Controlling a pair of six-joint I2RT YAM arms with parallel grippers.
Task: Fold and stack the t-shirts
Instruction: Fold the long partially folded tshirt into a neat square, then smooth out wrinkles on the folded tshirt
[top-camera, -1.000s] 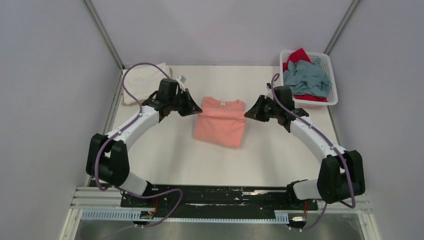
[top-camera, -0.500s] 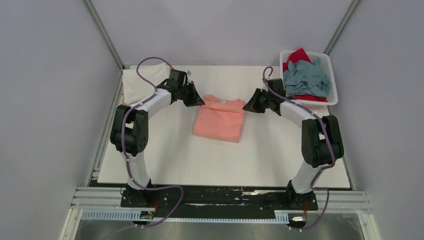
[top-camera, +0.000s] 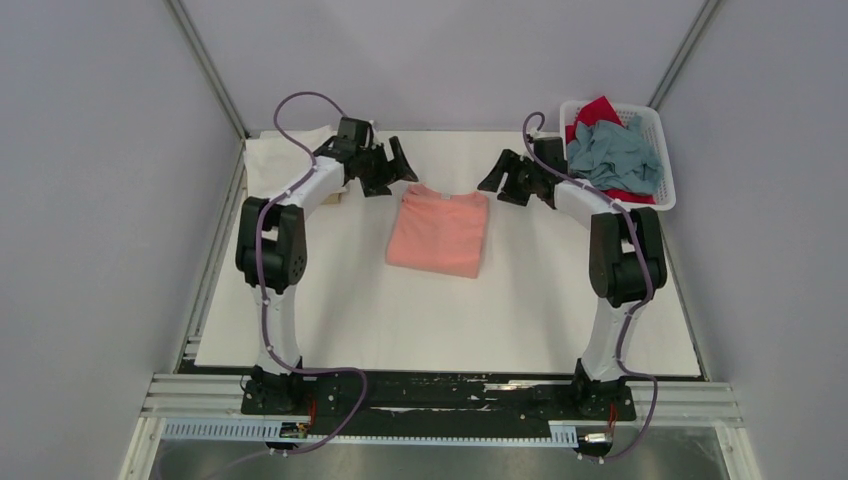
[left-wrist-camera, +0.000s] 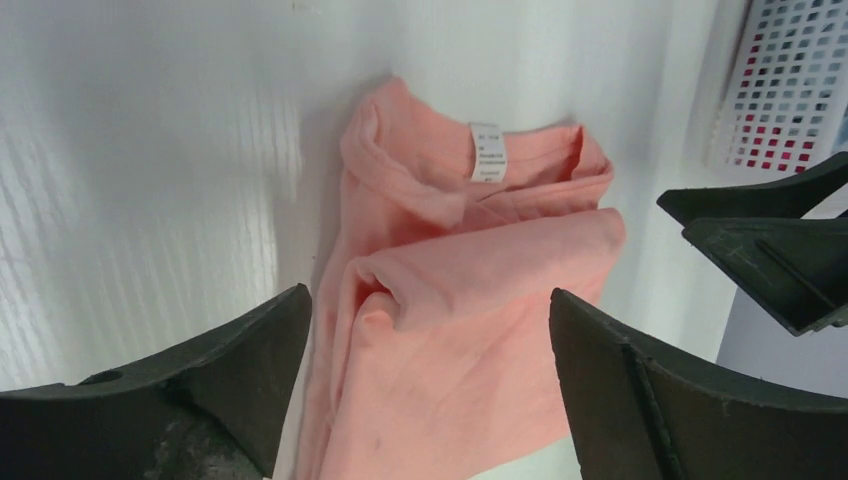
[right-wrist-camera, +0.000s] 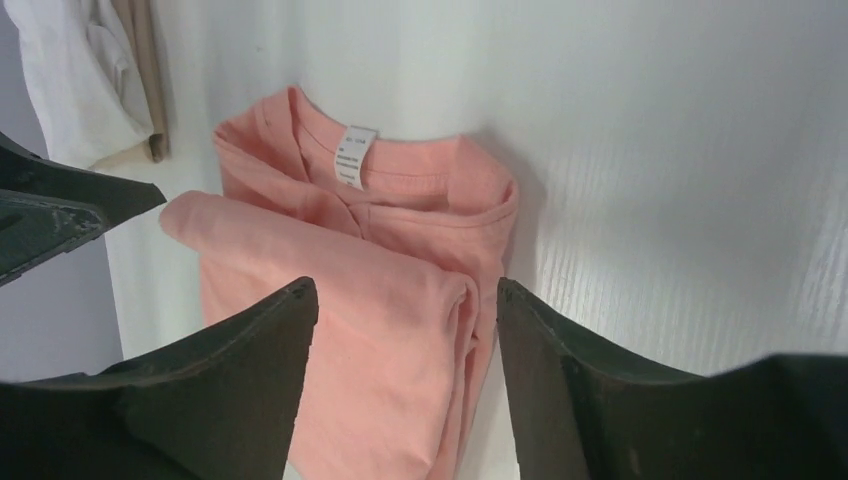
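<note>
The salmon-pink shirt lies folded on the white table, in the middle of its far half. Its collar points to the far edge, and a small white label shows inside the neck. The fold is not fully neat: in both wrist views one rolled edge of cloth lies across the shirt just below the collar.

The left gripper is at the far left corner of the shirt, near the collar. Its fingers are spread wide and hold nothing. The right gripper is at the far right corner of the shirt, also wide open and also holding nothing. The two grippers face each other, with the collar end of the shirt between them. From above it is hard to judge their height, but in the wrist views they seem to be over the shirt and not touching it.

At the far right corner stands a white basket. Inside it a grey-blue shirt lies crumpled on top of a red shirt. At the far left corner a white shirt lies on the table, and in the right wrist view a thin tan board shows just beside it.
</note>
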